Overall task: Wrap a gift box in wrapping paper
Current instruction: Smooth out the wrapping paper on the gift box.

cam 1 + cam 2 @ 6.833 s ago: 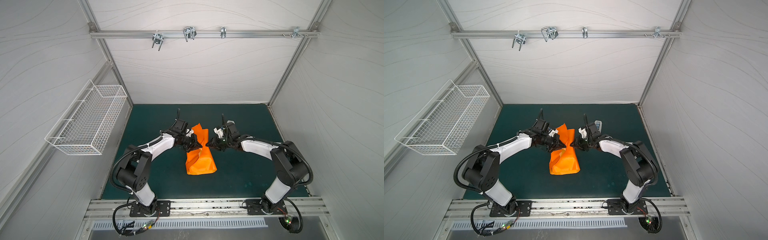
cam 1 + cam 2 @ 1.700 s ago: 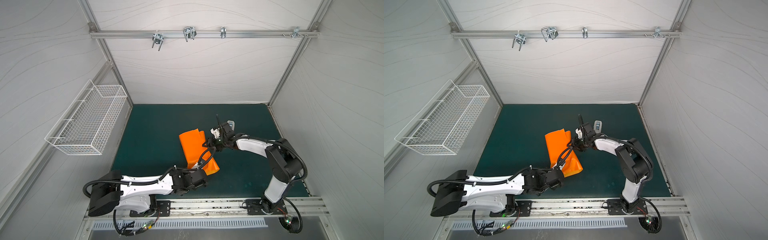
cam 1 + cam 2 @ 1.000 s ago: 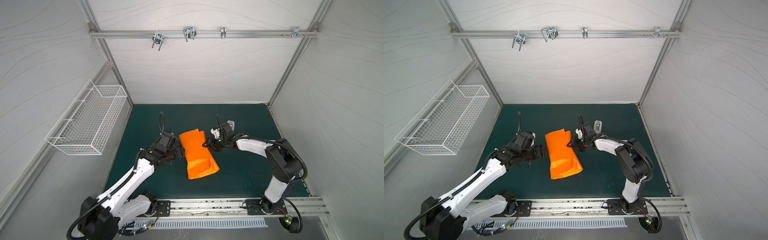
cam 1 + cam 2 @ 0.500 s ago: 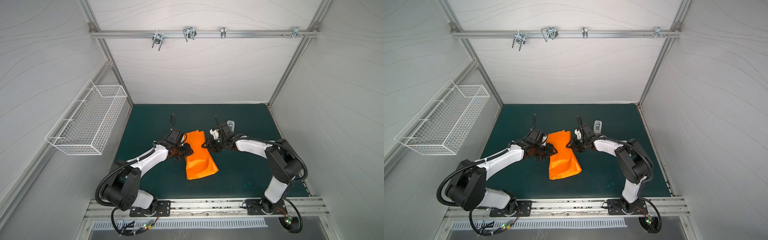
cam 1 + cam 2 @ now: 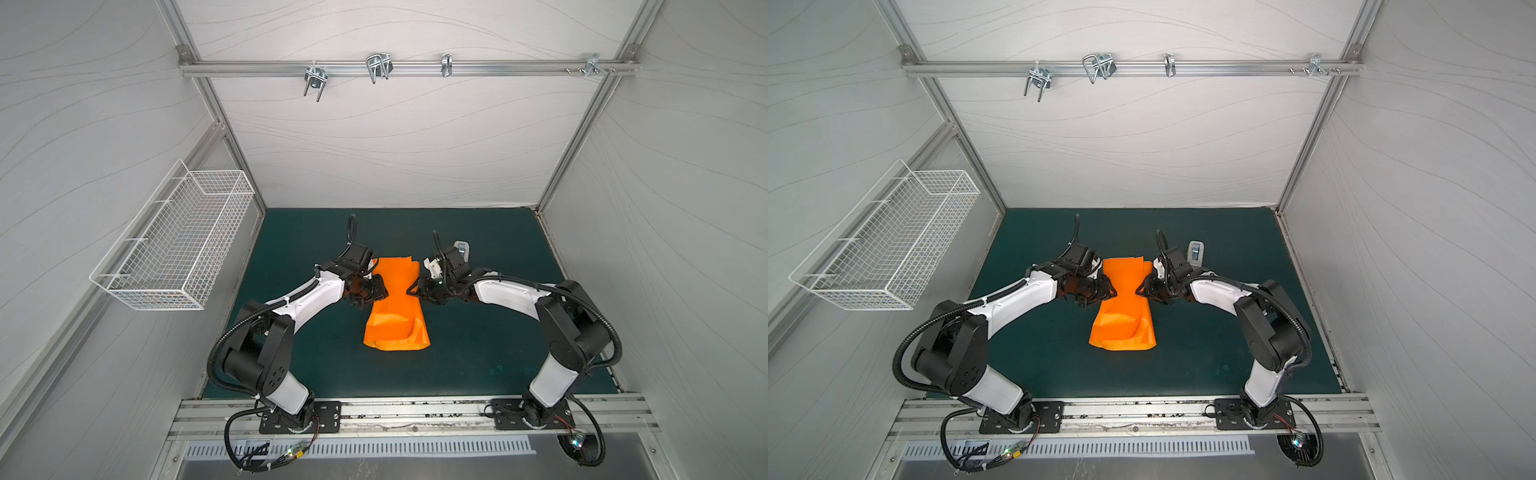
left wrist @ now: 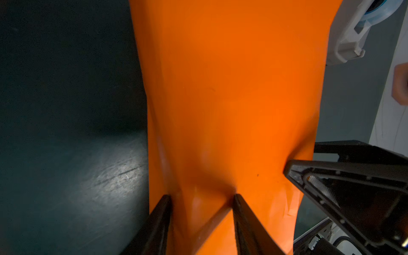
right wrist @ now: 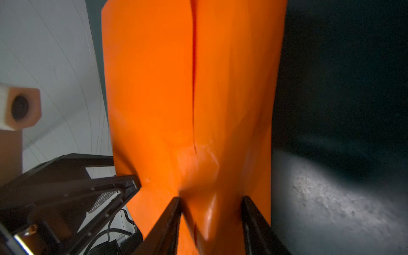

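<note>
I read the green mat (image 5: 311, 353) as a clock face, with 12 o'clock at the back wall. In both top views the wrapping paper (image 5: 395, 320) lies at the centre of the mat. It is a folded bundle running from 12 to 6 o'clock, nearly straight-sided and somewhat wider at the 6 o'clock end. The left gripper (image 5: 383, 291) meets its middle from 9 o'clock, and the right gripper (image 5: 414, 291) meets it from 3 o'clock.

In the left wrist view, the left gripper's fingers (image 6: 159, 220) press into a ridge of paper from both sides, pinching it. In the right wrist view, the right gripper's fingers (image 7: 167, 220) pinch the paper likewise, beside an overlapping seam.

The 6 o'clock end lies loose, with one curled flap. A tape dispenser (image 5: 462, 249) sits at 1 o'clock from the paper, just beyond the right gripper.
</note>
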`<action>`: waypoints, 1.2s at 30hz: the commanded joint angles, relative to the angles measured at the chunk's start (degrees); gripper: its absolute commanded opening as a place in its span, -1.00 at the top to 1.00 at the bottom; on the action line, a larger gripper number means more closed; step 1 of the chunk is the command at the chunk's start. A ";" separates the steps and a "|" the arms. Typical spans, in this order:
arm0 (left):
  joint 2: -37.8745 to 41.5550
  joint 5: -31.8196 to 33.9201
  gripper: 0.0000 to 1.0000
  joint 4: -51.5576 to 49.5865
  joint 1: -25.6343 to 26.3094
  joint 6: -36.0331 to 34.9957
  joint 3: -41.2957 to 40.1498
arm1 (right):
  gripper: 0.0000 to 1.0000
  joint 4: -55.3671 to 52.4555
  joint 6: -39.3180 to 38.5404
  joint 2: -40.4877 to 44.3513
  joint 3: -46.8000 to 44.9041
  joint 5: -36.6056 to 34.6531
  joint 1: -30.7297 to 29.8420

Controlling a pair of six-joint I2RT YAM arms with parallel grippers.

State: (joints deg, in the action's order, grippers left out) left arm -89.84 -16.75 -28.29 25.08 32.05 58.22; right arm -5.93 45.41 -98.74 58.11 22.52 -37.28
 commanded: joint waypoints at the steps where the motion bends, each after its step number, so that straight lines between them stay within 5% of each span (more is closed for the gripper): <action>1: -0.46 2.19 0.05 -2.29 2.01 -2.83 3.11 | 0.04 -2.75 -1.73 0.96 1.16 0.24 -0.28; 20: -4.55 10.49 0.06 -9.79 5.52 -5.60 8.45 | -0.31 -8.83 -6.30 6.74 2.20 -2.72 2.21; 29: -4.25 10.56 0.07 -9.94 5.67 -5.86 8.62 | 0.30 -9.75 -7.36 5.47 0.73 -2.35 7.85; 36: -4.20 10.19 0.07 -9.95 5.68 -5.77 9.11 | 0.40 -8.68 -7.37 -1.53 2.66 -1.94 6.40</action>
State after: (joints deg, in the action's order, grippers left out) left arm -93.36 -7.70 -36.51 30.50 26.98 65.04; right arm -13.58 38.70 -98.39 59.42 20.21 -29.85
